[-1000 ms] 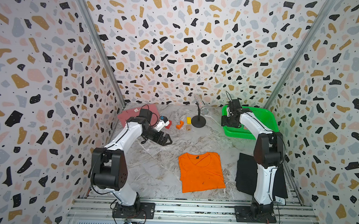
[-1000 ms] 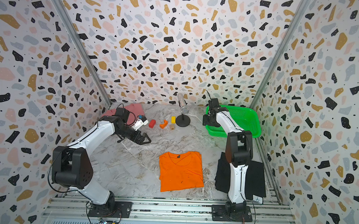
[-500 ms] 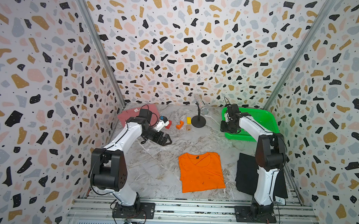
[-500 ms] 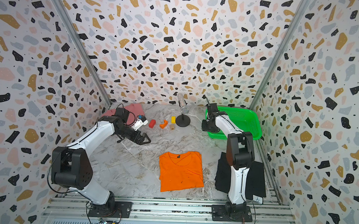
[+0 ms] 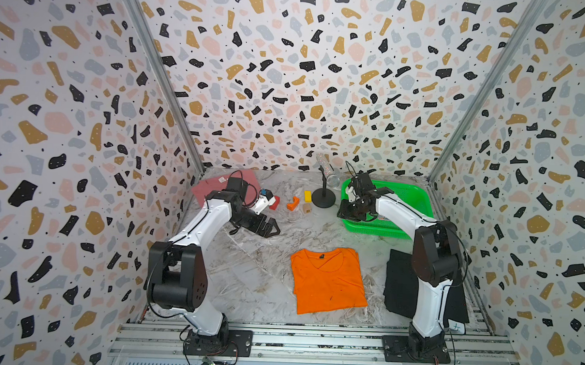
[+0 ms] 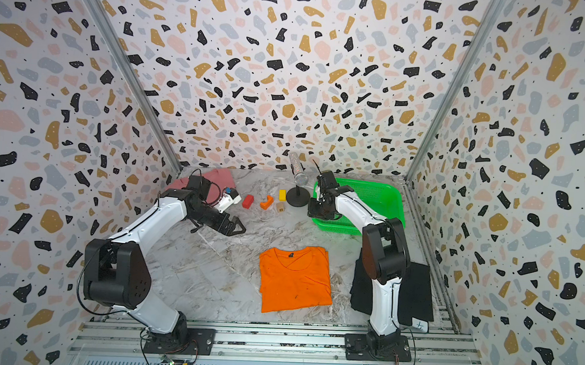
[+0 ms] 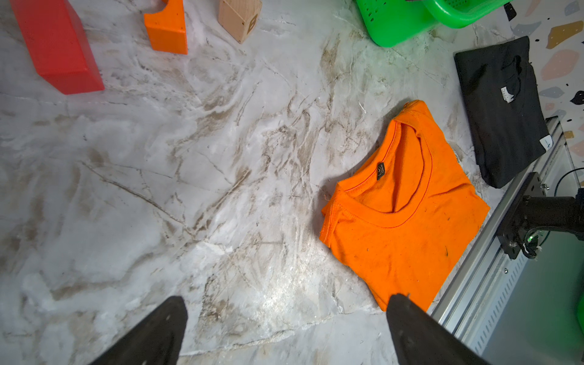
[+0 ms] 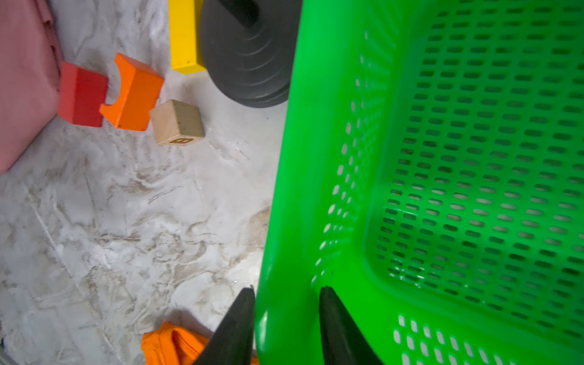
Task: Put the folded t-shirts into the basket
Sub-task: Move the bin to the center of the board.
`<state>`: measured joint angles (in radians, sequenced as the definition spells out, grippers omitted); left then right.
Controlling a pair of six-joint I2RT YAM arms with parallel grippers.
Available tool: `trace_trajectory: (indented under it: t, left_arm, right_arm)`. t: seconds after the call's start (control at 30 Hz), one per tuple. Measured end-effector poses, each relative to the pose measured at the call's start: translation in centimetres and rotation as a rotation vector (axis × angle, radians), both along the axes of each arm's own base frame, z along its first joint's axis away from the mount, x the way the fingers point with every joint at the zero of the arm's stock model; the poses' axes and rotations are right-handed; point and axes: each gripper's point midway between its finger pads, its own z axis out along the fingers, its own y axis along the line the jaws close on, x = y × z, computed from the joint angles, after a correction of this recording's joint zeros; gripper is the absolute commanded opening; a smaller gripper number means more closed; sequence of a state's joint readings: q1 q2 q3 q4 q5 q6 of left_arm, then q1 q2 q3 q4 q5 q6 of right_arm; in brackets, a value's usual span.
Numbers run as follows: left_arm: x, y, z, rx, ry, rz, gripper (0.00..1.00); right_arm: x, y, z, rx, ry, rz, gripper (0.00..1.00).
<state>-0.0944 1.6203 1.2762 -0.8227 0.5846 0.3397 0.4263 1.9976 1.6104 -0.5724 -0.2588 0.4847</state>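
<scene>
Three folded shirts, all on the bench [image 5: 252, 283], none in the basket [image 5: 409, 198]. Both top views: orange shirt [image 5: 329, 280] at front centre; black shirt [image 5: 398, 286] near it on the right, partly hidden by the right arm; pink shirt [image 5: 213, 185] in the far left corner; basket in the far right corner. Left end effector [image 5: 272, 229] over bare bench, mid-left. Right end effector [image 5: 349, 213] at the basket's near left corner. Left wrist view: left end effector [image 7: 289, 297] spread wide, holding nothing, above bare bench beside the orange shirt [image 7: 407, 215]; black shirt [image 7: 502, 110], white label showing, lies beyond it. Right wrist view: right end effector [image 8: 287, 288] closed partway onto the basket [image 8: 316, 158] wall, one finger outside, one inside; red block [image 8: 82, 94], orange block [image 8: 132, 94] and wooden block [image 8: 177, 121] lie between basket and pink shirt [image 8: 22, 79].
</scene>
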Motion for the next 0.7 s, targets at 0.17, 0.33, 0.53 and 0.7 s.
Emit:
trace_trajectory:
  t: [0.17, 0.33, 0.53, 0.7]
  left_arm:
    - [0.1, 0.1, -0.1, 0.005, 0.005, 0.012, 1.00]
    - [0.1, 0.1, -0.1, 0.007, 0.006, 0.015, 1.00]
    - [0.1, 0.1, -0.1, 0.006, 0.006, 0.015, 1.00]
    - [0.1, 0.1, -0.1, 0.005, 0.008, 0.016, 1.00]
  right_arm:
    - [-1.0, 2.8, 0.5, 0.053, 0.000, 0.045, 0.38]
    - [-2.1, 4.3, 0.2, 0.075, 0.014, 0.082, 0.38]
    - [-3.6, 4.5, 0.0, 0.086, 0.027, 0.112, 0.37]
    - [-5.1, 4.9, 0.1, 0.091, 0.032, 0.174, 0.39]
